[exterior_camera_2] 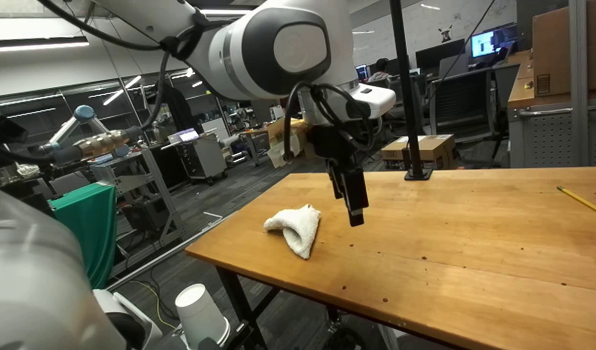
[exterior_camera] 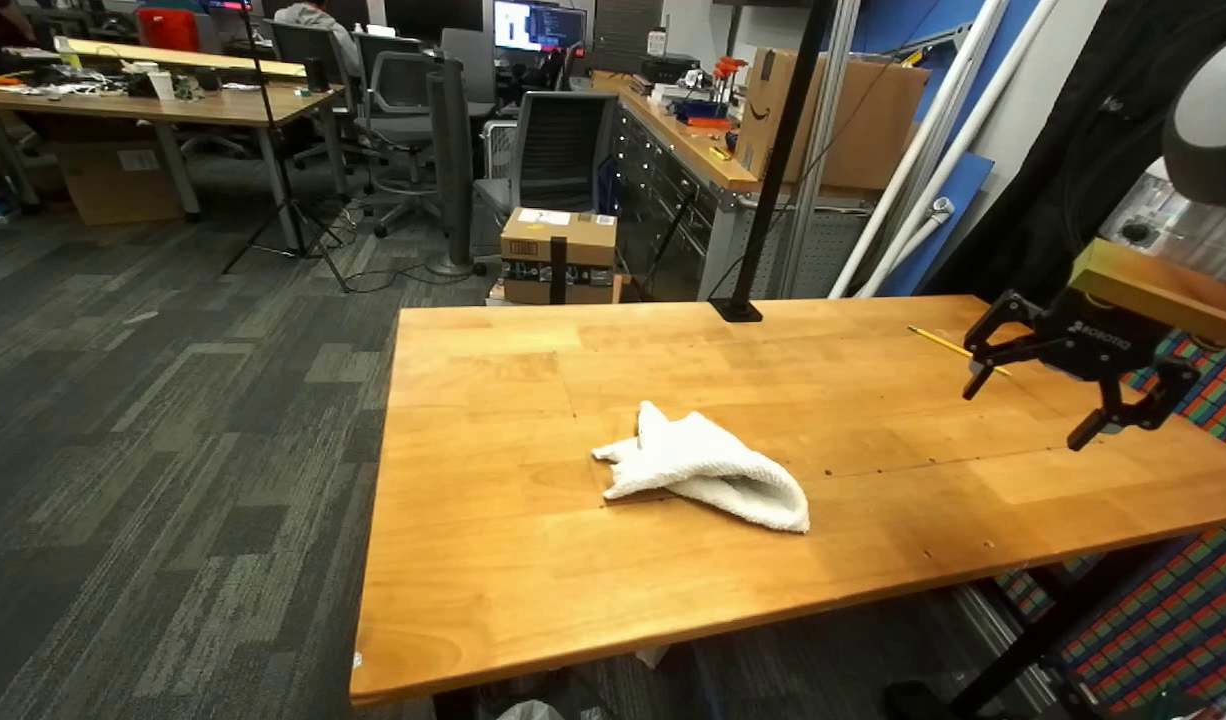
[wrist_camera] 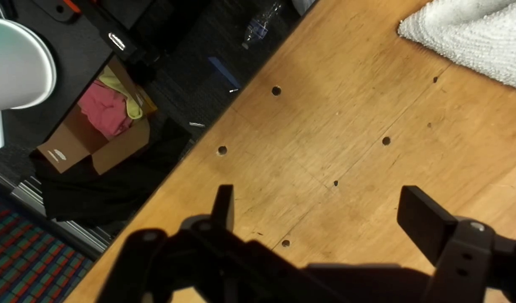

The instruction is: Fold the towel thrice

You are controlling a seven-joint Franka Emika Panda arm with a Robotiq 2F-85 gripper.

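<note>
In an exterior view the towel (exterior_camera: 693,458) lies bunched on the tabletop (exterior_camera: 493,560), between the far and near edges and closer to the left edge than the right, its pointed ends toward that left edge. My gripper (exterior_camera: 1027,412) hangs above the wood, on the right-edge side of the towel and apart from it. A post (exterior_camera: 775,180) stands at the far edge; a pencil (exterior_camera: 939,341) lies near the far right corner, partly behind me.

In an exterior view my arm (exterior_camera_2: 283,53) holds me side-on, so I cannot tell my gap from there. The towel sits near the left edge, between its two corners.

In the wrist view my fingers (wrist_camera: 224,208) stand wide apart, wood showing between them. Part of the towel shows at upper right. A tabletop edge slants past, with a carton (wrist_camera: 121,151) of pink cloth (wrist_camera: 102,109) beyond it.
</note>
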